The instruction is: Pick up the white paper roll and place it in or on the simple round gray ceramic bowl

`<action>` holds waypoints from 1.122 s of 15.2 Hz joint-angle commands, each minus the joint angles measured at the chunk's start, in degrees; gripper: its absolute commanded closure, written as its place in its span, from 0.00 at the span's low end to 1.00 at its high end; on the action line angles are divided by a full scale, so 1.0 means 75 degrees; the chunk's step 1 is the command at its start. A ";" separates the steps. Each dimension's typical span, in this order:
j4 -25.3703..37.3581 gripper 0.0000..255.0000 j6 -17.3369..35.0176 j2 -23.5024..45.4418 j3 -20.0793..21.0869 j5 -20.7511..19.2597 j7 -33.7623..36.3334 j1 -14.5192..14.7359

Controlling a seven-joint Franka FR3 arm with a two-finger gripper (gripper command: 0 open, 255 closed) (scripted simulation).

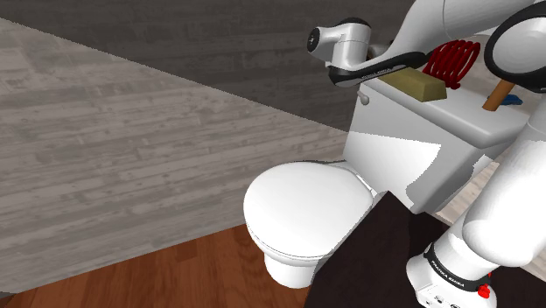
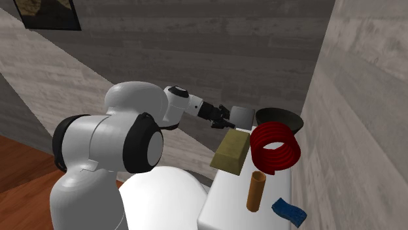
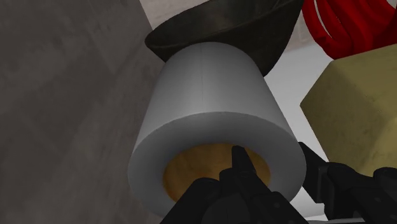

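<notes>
The pale grey paper roll (image 3: 210,95) with a brown core lies end-on to my gripper (image 3: 280,168). One finger (image 3: 242,162) reaches into the core and the other (image 3: 318,175) sits outside the wall, not yet clasping it. Just beyond the roll stands a dark grey round bowl (image 3: 191,38), its rim touching or nearly touching the roll's far end. In the second exterior view the gripper (image 2: 230,119) reaches level to the roll (image 2: 242,116), with the bowl (image 2: 278,118) right behind it at the tank's far end. In the shoulder view the black gripper (image 1: 420,59) stretches over the tank.
Everything sits on a white toilet tank lid (image 2: 225,196) against a grey wall. A red coil (image 2: 274,147), an olive block (image 2: 232,150), an orange cylinder (image 2: 255,191) and a blue object (image 2: 289,211) crowd the lid. The toilet seat (image 1: 306,206) lies below.
</notes>
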 commanded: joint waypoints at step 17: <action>0.0733 1.00 -0.0398 -0.0246 0.0020 0.0069 -0.0909 0.0036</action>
